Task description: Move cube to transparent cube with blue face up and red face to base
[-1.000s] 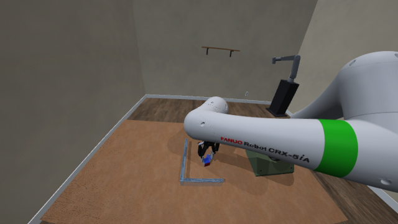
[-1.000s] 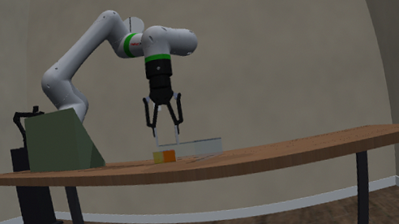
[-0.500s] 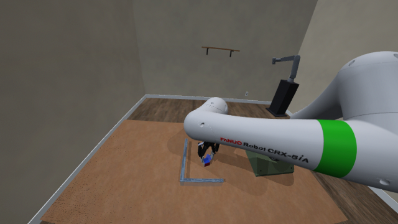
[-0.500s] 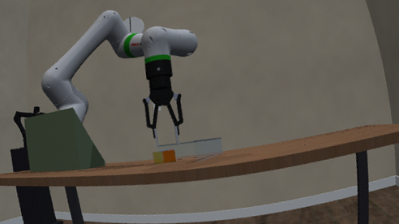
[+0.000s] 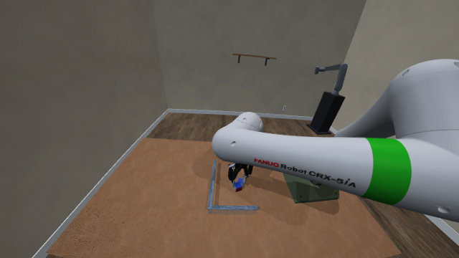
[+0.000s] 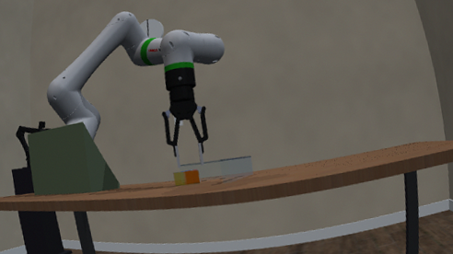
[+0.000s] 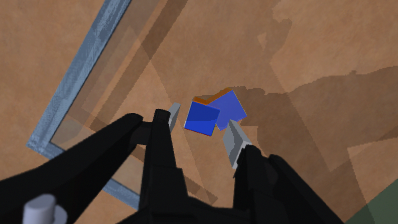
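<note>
The cube (image 5: pixel 238 185) lies on the brown table top with its blue face up and a red side toward the near edge of the top view. In the wrist view its dark blue top (image 7: pixel 202 119) overlaps a paler blue square, the transparent cube (image 7: pixel 229 107), with an orange edge along their far side. In the exterior view the cube (image 6: pixel 187 177) shows a yellowish and an orange side. My gripper (image 6: pixel 190 161) points straight down a little above the cube. Its fingers stand apart on either side of the cube, without touching it.
A grey-blue L-shaped rail (image 5: pixel 215 195) lies on the table just left of and in front of the cube. The green wedge-shaped robot base block (image 5: pixel 311 193) stands to the right. A black stand with a camera arm (image 5: pixel 328 111) is on the floor beyond the table.
</note>
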You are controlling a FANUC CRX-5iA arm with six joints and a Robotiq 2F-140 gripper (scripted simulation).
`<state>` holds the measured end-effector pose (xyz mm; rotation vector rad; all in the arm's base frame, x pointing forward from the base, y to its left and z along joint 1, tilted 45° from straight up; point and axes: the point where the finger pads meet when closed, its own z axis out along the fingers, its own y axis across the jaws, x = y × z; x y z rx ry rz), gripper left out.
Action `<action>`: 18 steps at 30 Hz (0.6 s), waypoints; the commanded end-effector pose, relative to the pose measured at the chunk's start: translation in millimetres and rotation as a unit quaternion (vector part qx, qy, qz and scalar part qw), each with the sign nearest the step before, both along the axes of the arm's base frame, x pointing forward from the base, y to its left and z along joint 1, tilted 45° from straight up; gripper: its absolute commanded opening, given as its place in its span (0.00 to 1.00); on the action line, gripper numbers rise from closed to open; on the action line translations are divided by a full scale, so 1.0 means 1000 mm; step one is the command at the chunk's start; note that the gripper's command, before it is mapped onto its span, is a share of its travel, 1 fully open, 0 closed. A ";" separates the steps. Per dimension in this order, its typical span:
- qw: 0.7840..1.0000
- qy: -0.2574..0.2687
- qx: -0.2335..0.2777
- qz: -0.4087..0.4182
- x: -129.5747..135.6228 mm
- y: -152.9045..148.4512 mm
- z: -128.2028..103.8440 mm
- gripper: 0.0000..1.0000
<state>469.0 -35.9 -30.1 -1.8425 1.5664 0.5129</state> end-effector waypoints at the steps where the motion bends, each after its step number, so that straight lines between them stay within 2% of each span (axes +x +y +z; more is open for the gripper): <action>1: 1.000 0.000 0.000 0.000 0.000 0.000 0.000 0.41; 10: 1.000 0.000 0.000 0.000 0.000 0.002 -0.002 0.41; 18: 1.000 0.000 0.000 0.000 0.003 0.016 -0.017 0.41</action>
